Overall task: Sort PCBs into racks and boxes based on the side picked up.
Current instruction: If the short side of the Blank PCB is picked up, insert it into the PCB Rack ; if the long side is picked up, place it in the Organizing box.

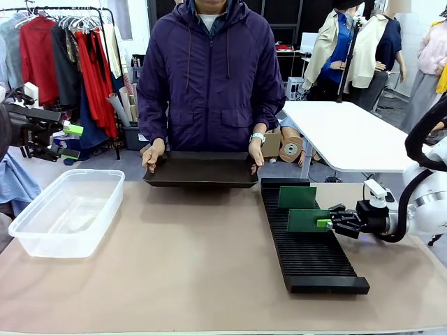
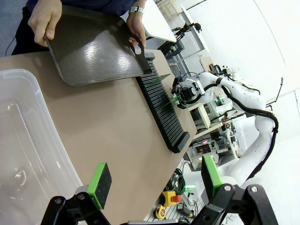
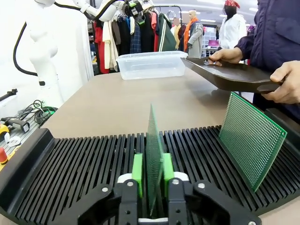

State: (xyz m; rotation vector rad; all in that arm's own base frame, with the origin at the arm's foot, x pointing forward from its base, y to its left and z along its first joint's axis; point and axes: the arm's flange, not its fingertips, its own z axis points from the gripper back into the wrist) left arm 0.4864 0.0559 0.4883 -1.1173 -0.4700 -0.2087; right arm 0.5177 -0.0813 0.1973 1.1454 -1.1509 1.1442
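The left pincer (image 1: pixel 70 143) hangs released above the empty clear box (image 1: pixel 70 209). Two PCBs stand in the rack (image 1: pixel 307 262): one (image 1: pixel 297 197) set free, one (image 1: pixel 307 220) between the right pincer's (image 1: pixel 327 223) pads, grip uncertain.

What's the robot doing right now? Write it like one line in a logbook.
right gripper: fingers around upright PCB in rack | second PCB: leaning in rack | left gripper: open, raised | tub: empty | person: holding tray
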